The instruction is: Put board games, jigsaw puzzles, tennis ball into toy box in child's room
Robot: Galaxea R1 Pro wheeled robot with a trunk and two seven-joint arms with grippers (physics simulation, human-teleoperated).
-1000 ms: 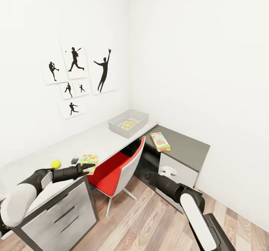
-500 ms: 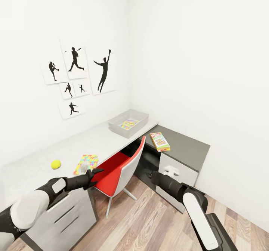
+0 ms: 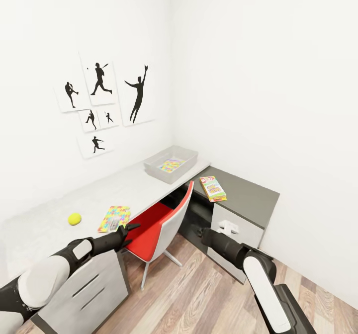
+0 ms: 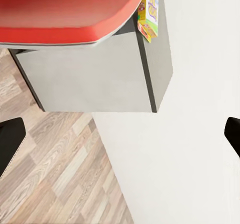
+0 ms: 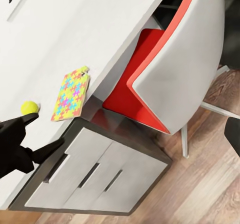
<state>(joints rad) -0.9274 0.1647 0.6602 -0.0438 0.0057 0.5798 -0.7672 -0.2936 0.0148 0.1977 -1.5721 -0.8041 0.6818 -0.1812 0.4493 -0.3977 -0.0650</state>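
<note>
The grey toy box [image 3: 185, 155] stands at the far end of the table [image 3: 129, 187] with one jigsaw puzzle [image 3: 171, 165] inside it. A second jigsaw puzzle [image 3: 115, 217] [image 5: 71, 94] lies flat near the table's front edge, and the tennis ball [image 3: 74, 218] [image 5: 29, 107] rests to its left. One board game [image 3: 213, 188] [image 4: 150, 11] lies on the dark side cabinet [image 3: 248, 195]. My left gripper [image 3: 127, 229] [image 4: 120, 139] hangs open and empty just off the table's edge beside the puzzle. My right gripper [image 3: 201, 234] [image 5: 120, 134] is open low by the cabinet. The bed is out of view.
A red-and-white chair [image 3: 161, 224] is pushed under the table between my arms. Grey drawers [image 3: 92, 284] sit under the near end. Baseball-player pictures [image 3: 99, 103] hang on the left wall. Wood floor [image 3: 199, 294] lies in front.
My left gripper has drawn back from over the near puzzle to below the table's front edge. The puzzle and ball now show fully. The right arm has barely moved.
</note>
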